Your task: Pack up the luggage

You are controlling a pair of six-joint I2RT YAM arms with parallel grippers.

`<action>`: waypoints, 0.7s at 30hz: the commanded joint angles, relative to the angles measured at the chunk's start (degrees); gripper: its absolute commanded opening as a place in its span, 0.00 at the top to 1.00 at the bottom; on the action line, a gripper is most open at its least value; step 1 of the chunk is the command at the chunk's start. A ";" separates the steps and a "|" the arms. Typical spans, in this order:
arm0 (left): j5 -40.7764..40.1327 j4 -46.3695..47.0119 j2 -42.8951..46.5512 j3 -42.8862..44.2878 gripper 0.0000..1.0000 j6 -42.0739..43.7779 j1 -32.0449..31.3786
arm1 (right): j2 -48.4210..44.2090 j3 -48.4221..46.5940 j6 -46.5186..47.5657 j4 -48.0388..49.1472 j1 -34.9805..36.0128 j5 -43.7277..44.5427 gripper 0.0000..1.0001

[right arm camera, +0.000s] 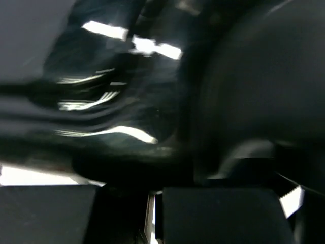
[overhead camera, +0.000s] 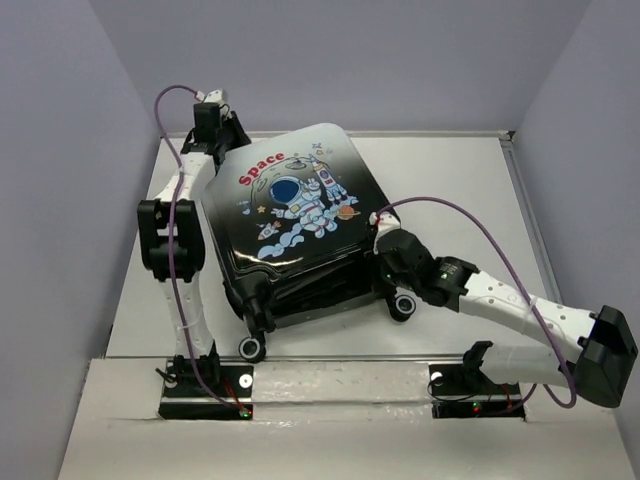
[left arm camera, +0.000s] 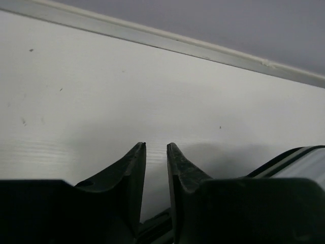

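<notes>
The luggage (overhead camera: 295, 215) lies flat in the middle of the table, its astronaut and red "Space" print facing up, lid down over the lower half, caster wheels (overhead camera: 252, 347) toward me. My left gripper (overhead camera: 230, 140) sits at its far-left corner. In the left wrist view, the left gripper (left arm camera: 156, 145) shows a narrow gap with only bare table between the tips, and the luggage edge (left arm camera: 299, 157) lies to the right. My right gripper (overhead camera: 385, 240) presses against the near-right corner, above a wheel (overhead camera: 403, 303). The right wrist view is filled by the dark glossy shell (right arm camera: 117, 101), and the right gripper (right arm camera: 152, 201) is shut.
The white table (overhead camera: 450, 180) has a raised rim along the back (overhead camera: 430, 133) and grey walls on both sides. Purple cables loop over both arms. The arm bases (overhead camera: 205, 395) stand at the near edge.
</notes>
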State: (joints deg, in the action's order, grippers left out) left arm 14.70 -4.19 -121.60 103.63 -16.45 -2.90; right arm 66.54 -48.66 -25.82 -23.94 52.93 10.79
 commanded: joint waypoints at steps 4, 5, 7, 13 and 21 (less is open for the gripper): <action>-7.22 1.20 18.23 -29.23 0.77 -7.98 -1.15 | 6.03 -0.89 1.56 22.07 -14.16 -8.12 0.93; -7.23 1.37 20.07 -31.80 0.77 -8.60 -1.15 | 7.53 -2.30 2.09 23.14 -14.86 -9.11 0.93; -7.66 1.46 25.78 -38.99 0.79 -9.57 -1.15 | 11.05 -5.81 3.41 25.35 -17.32 -13.74 0.93; -3.47 1.99 45.64 -56.75 0.80 -12.82 -1.06 | 27.83 -26.10 3.59 25.62 -21.28 -27.97 0.93; -0.64 -3.10 71.40 -70.23 0.77 -16.86 -5.45 | 56.49 -79.43 2.88 -0.02 -22.43 -39.89 0.70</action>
State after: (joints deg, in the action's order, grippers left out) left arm -5.69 -5.63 -57.71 36.53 -27.38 2.52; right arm 117.71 -107.02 -18.46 -24.95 22.39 -7.57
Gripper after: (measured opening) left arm 0.220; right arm 0.183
